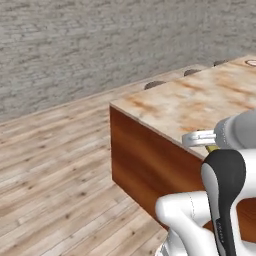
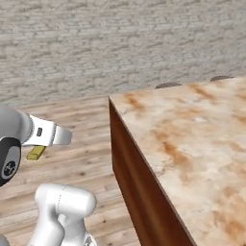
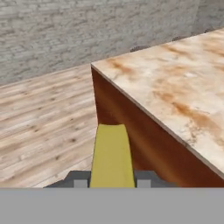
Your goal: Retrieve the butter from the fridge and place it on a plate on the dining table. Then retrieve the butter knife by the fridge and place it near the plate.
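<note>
1. Grey brick wall runs across the back of the room, with pale wood plank flooring in front of it; that is the backdrop I see from all three cameras.

2. From the hand camera, I see the small yellow-olive stick of butter standing out between the two dark finger tips, which are clamped on its sides, so the gripper is closed on the butter.

3. In the right base camera, the same stick shows as a small yellow piece just under the white hand, seen against the floor beyond it.

4. In the left base camera, a sliver of yellow peeks out below the white hand, at the near edge of the tabletop.

5. The butter is held in the air, off the near corner of the long island with the mottled beige-orange marble top and red-brown wood base; I cannot tell whether it is over the top or just short of it.

6. At the far right end of the tabletop, in the left base camera, I see a sliver of a red-brown rim, too cut off by the picture's edge to identify.

7. Dark rounded shapes poke up behind the far edge of the island; I cannot tell what they are.
</note>
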Tool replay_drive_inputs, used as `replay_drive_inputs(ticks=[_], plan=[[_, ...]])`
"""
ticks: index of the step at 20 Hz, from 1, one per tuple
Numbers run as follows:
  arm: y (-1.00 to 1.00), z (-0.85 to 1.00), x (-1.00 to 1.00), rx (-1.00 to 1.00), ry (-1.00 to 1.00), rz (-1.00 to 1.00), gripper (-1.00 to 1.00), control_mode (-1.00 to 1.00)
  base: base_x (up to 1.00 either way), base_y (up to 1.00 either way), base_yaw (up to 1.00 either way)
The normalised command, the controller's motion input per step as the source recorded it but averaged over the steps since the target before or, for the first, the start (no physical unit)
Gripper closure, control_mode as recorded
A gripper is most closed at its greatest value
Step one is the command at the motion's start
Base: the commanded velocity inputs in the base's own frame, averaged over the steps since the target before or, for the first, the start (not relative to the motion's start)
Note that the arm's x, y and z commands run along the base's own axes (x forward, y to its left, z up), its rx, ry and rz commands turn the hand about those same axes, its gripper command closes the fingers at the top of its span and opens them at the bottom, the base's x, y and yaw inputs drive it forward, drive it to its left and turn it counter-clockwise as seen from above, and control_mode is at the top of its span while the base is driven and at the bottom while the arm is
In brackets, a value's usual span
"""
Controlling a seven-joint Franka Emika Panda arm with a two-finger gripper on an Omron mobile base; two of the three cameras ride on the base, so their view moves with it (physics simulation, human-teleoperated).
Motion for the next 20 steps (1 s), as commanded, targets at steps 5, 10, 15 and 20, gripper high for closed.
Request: replay_drive_inputs(ticks=[5, 10, 15, 20], plan=[[0.0, 0.0, 0.0, 0.0, 0.0, 0.0, 1.0, 1.0, 1.0, 0.04, 0.38], [0.0, 0.0, 0.0, 0.0, 0.0, 0.0, 1.0, 1.0, 1.0, 0.29, 0.17], [0.0, 0.0, 0.0, 0.0, 0.0, 0.0, 1.0, 1.0, 1.0, 0.68, 0.01], [0.0, 0.0, 0.0, 0.0, 0.0, 0.0, 1.0, 1.0, 1.0, 0.78, 0.0]])
